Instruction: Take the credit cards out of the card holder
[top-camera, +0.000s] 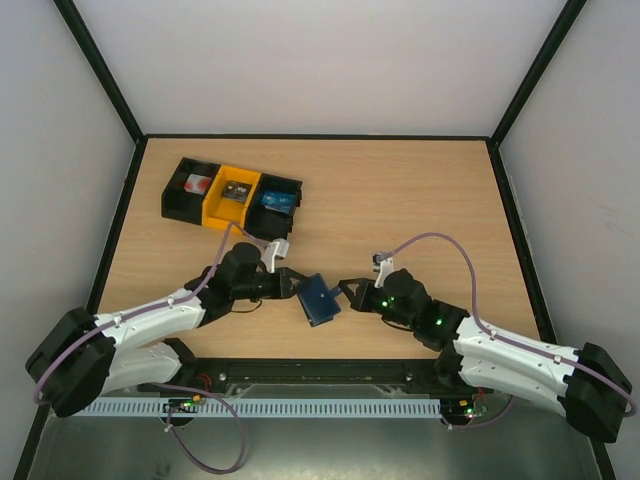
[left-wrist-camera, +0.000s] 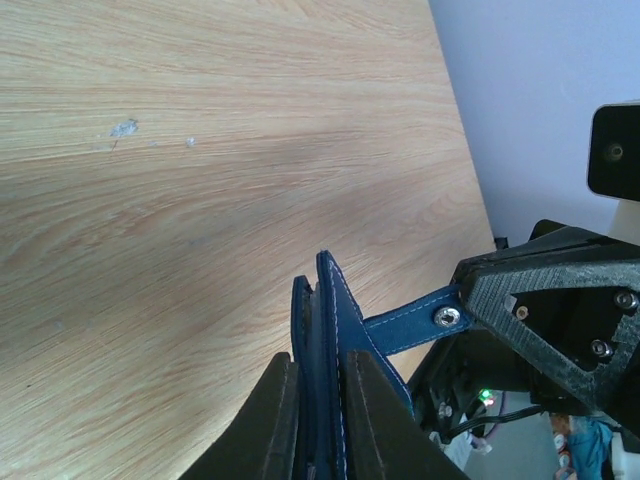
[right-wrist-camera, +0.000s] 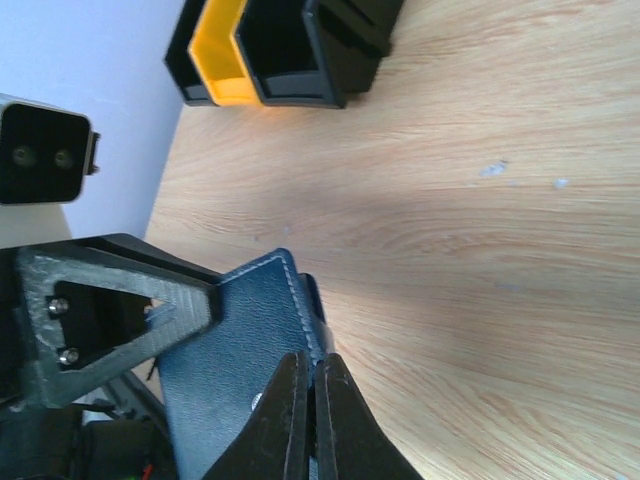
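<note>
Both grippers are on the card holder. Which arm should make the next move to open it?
Right, probably. The right gripper pinches the blue snap strap, so it can pull that open, while the left gripper clamps the dark blue leather card holder body as an anchor.

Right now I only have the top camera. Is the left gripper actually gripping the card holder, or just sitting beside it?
Observer: Gripping it. The left wrist view shows the left gripper with one finger pressed against each face of the card holder, which stands edge-on between them.
Operator: And the right side?
Observer: The right gripper is shut. The left wrist view shows the holder's strap stretched sideways into that gripper, with its metal snap undone.
</note>
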